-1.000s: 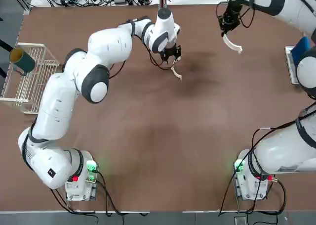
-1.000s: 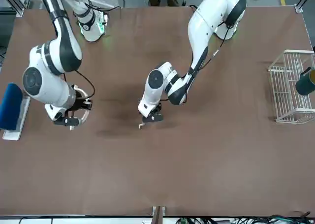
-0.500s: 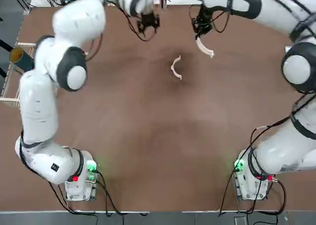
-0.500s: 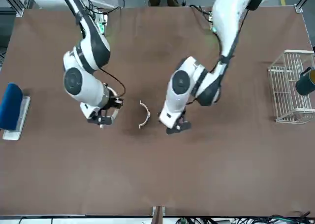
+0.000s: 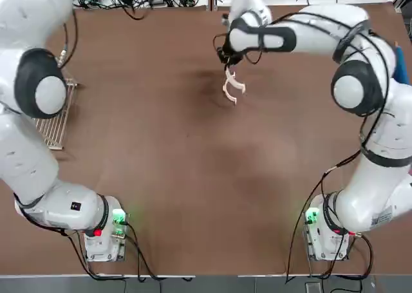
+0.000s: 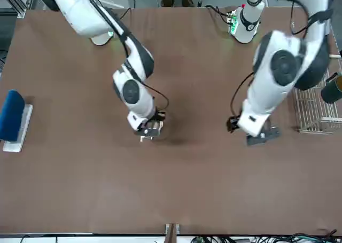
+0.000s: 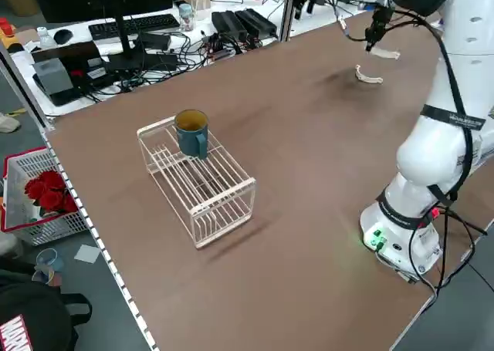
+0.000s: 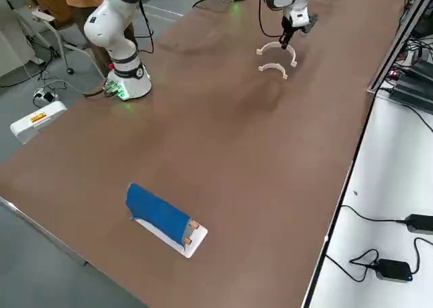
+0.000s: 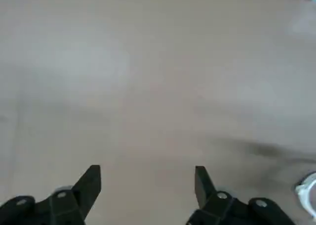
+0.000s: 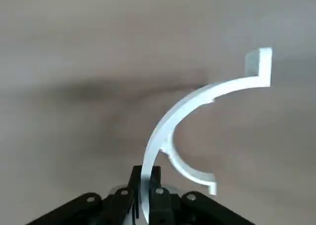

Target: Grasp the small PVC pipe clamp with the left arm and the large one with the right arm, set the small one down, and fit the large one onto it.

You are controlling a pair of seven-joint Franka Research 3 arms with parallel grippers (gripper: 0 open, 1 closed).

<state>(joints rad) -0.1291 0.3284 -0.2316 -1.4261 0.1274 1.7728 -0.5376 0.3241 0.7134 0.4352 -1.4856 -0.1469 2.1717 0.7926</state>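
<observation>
- Brown table (image 5: 212, 177): the arms' bases stand along its near edge.
- Left arm (image 5: 29, 138): reaches over the left part of the table; in the front view its gripper (image 6: 255, 133) hangs near the rack, its fingers apart with nothing between them.
- Right arm (image 5: 367, 113): bends across from the right to the far middle; its gripper (image 10: 146, 175) has its fingers clamped on one end of the large clamp.
- White wire rack (image 7: 204, 193): on the left part of the table.
- Blue cloth (image 8: 159, 213): on the right part, over a white board (image 8: 192, 246).
- Green mug (image 7: 191, 133): on top of the rack, its mouth up.
- Large clamp (image 10: 185, 106): a white arc held in the right gripper, near the small one but apart from it.
- Small clamp (image 10: 185, 169): a thinner white arc lying on the table, far middle, not fitted to the large clamp.
</observation>
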